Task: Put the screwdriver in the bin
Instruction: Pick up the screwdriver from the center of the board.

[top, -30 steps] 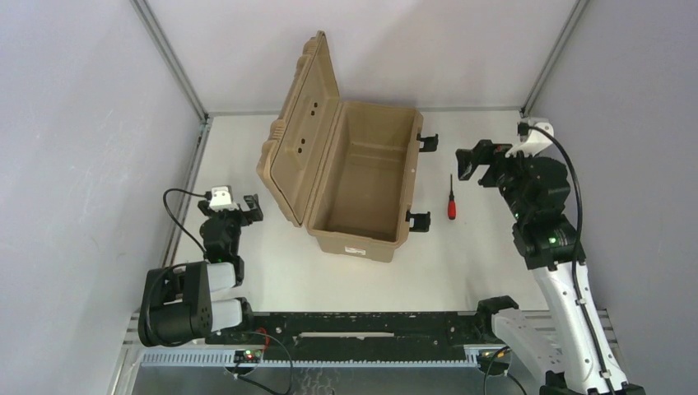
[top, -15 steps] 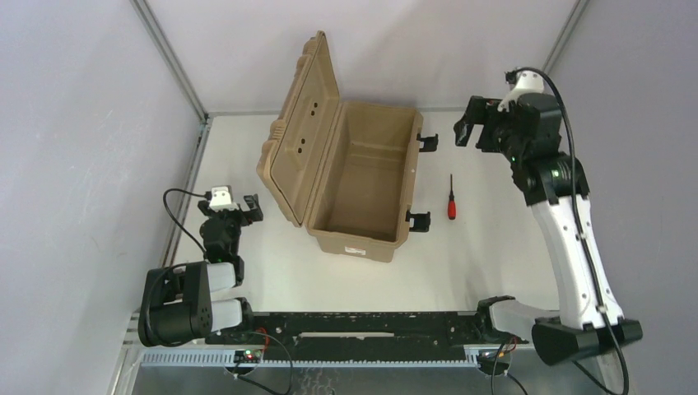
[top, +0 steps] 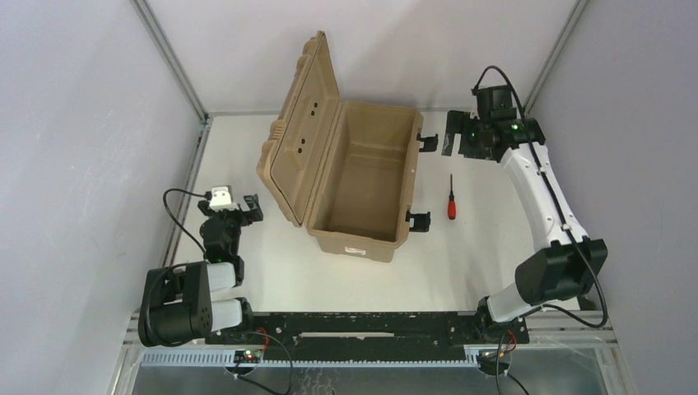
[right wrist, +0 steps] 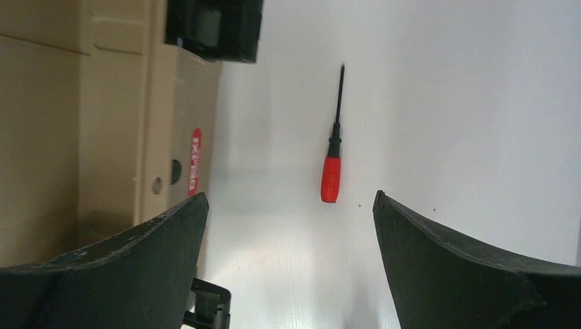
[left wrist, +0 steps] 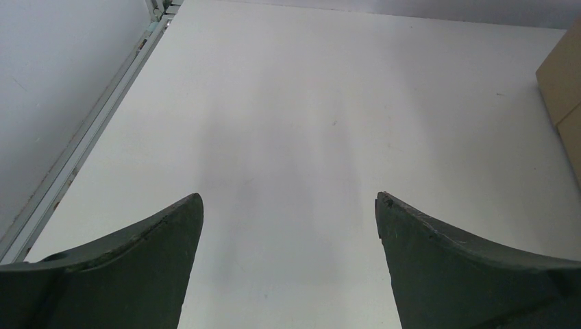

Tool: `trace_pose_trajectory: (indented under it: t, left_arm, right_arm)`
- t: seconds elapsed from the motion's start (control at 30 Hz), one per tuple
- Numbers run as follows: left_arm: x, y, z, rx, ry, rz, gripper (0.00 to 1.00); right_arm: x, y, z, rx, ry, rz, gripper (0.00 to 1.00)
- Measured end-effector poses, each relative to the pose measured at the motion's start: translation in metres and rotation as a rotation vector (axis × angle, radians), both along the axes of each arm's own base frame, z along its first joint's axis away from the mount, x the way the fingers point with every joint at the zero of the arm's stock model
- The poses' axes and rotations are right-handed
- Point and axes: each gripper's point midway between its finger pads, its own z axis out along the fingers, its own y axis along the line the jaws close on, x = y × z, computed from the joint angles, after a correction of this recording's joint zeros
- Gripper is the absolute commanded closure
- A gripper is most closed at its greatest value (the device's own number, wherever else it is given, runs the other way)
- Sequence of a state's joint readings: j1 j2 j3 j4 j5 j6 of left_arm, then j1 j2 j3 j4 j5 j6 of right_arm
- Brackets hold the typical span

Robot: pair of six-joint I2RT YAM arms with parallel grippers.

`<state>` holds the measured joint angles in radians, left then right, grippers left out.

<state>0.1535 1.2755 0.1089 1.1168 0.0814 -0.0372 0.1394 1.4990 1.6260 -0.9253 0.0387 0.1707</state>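
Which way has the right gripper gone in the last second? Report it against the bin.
Yes. The right gripper has swung toward the table's far edge and is now level with the bin's far latch, beyond the screwdriver.

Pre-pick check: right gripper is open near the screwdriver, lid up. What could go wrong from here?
1. The screwdriver is thin and lies flat on the table. The right gripper may scrape the surface or nudge it into rolling instead of pinching it.
2. It lies close beside the bin, between the two protruding black latches. A finger could clip a latch or the wall on the way down.
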Motion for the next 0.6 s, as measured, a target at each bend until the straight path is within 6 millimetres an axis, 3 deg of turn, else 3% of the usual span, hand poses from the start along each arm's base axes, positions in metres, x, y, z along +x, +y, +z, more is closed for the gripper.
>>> trace_pose_trajectory:
  t: [0.37, 0.6]
  left_arm:
    - [0.000, 0.000, 0.000, 0.000, 0.000, 0.000, 0.00]
    - [0.000, 0.000, 0.000, 0.000, 0.000, 0.000, 0.00]
  right_arm:
    - [-0.009, -0.003, -0.107, -0.006, 0.278, -0.025, 0.06]
    - [-0.013, -0.005, -0.164, -0.006, 0.408, -0.055, 0.11]
